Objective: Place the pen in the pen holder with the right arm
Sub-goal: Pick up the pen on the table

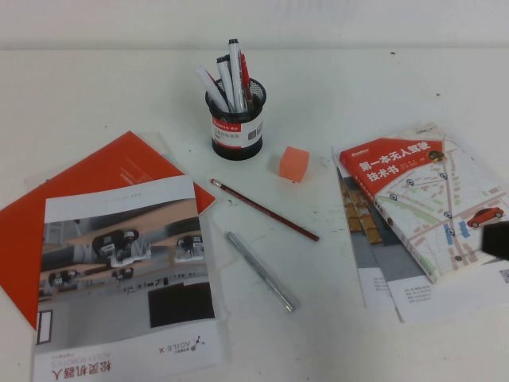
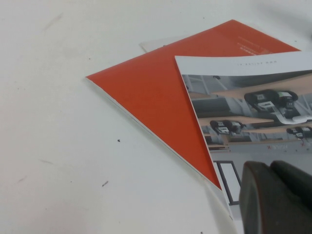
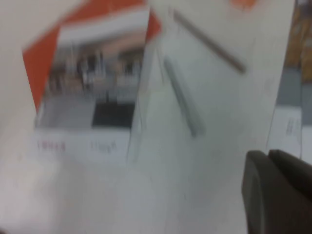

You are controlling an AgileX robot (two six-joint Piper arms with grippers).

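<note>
The slim silver-grey pen (image 1: 260,270) lies flat on the white table in the front middle, and shows blurred in the right wrist view (image 3: 183,96). The black mesh pen holder (image 1: 235,119) stands upright at the back middle with several pens and markers in it. My right gripper (image 1: 499,237) is a dark shape at the right edge over the book, well to the right of the pen; in its wrist view (image 3: 267,155) the fingers are together and hold nothing. My left gripper (image 2: 270,168) is shut and empty, low over the brochure's corner, out of the high view.
A dark-red pencil (image 1: 265,210) lies diagonally between pen and holder. An orange cube (image 1: 293,164) sits right of the holder. An orange-and-photo brochure (image 1: 119,255) lies at the left, and a red-titled book (image 1: 429,199) on papers at the right.
</note>
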